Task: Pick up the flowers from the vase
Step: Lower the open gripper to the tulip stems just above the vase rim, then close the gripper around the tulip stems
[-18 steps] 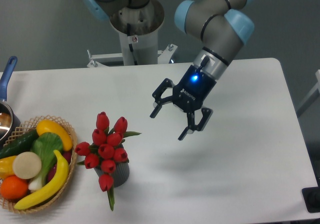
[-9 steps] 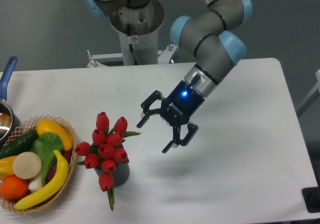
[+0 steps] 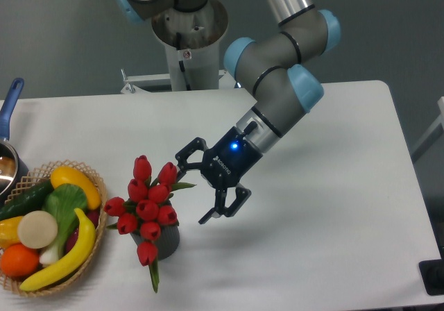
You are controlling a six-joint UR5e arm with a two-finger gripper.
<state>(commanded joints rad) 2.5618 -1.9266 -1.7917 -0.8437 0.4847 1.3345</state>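
Observation:
The flowers (image 3: pixel 147 204), a bunch of red tulip buds with green leaves, stand in the small dark grey vase (image 3: pixel 165 242) at the front left of the white table. One bud hangs down over the vase's front. My gripper (image 3: pixel 195 191) is open and empty, just right of the bunch at bud height. Its far finger is close to the upper right bud; the near finger is right of the vase. I cannot tell whether it touches the flowers.
A wicker basket (image 3: pixel 95 255) with a banana, orange, cucumber and other produce sits left of the vase, close to it. A blue-handled metal pot (image 3: pixel 8 114) is at the far left edge. The robot's base column (image 3: pixel 187 40) stands behind the table.
My gripper has moved left and down toward the flowers, still open. The flowers and vase have not moved.

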